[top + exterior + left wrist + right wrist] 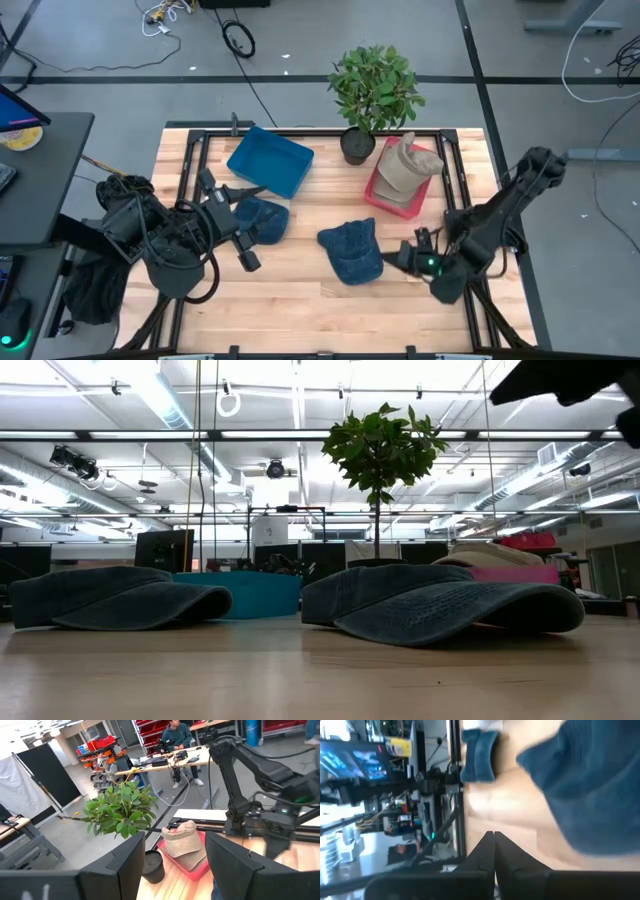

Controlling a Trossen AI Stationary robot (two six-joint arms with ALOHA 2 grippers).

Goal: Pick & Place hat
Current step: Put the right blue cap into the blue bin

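Wooden table (pixel 300 290) is bearing two blue hats; right gripper (pixel 398 258), clenched empty, is hovering beside one hat (pixel 352 250); left gripper (pixel 232 228), released, is hovering by the other hat (pixel 262 220).

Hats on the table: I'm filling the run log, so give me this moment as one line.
left gripper: open, by left blue hat | right gripper: shut, beside centre blue hat | tan hat: in pink tray

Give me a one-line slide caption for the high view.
Two blue hats on the wooden table, a tan hat in the pink tray; right tool beside the nearer blue hat.
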